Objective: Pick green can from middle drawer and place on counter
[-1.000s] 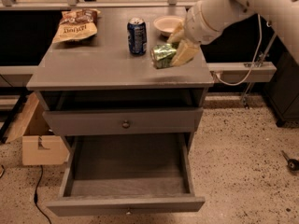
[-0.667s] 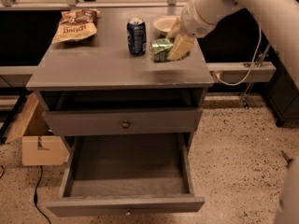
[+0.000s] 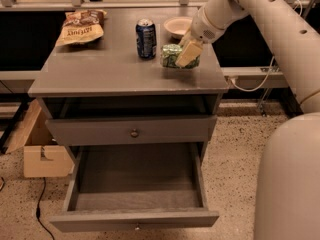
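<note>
Arm [image 3: 235, 4]: we see it slanting down, right of blue can [image 3: 146, 38].
Jaws: clamped on green can [image 3: 170, 56] just above table [image 3: 100, 69].
Bowl [image 3: 176, 26]: back-right of blue can.

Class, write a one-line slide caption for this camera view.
Gripper at the green can just above the counter, right of the blue can; middle drawer open and empty below.

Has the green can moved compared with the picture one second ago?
Yes, a little. The green can, held in the gripper over the counter, has shifted down, nearer to the counter.
</note>
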You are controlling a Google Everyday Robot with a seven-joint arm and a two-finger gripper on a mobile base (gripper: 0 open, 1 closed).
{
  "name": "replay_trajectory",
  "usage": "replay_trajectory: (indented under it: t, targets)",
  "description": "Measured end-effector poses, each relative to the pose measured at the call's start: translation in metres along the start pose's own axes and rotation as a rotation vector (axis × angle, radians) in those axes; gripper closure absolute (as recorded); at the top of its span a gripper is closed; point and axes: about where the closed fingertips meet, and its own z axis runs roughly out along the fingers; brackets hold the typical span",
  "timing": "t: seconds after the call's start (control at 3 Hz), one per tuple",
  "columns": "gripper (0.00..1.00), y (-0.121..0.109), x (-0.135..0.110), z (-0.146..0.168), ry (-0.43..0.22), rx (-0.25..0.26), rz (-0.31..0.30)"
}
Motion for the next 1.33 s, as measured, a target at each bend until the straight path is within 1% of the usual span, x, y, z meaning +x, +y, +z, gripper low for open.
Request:
replay_trajectory:
  t: [0.33, 0.67, 1.0, 1.33]
  targets:
    - [0.81, -0.0065, 0.0087, 0.0138, -0.016, -0.014, 0.072]
    - [0.58, -0.0112, 0.0136, 0.0194, -0.03, -0.017, 0.11]
    - [0.27, -0.0149, 0.0169, 0.0186, -0.047, -0.009, 0.131]
    - [0.04, -0.0149, 0.0169, 0.0185, -0.047, -0.009, 0.131]
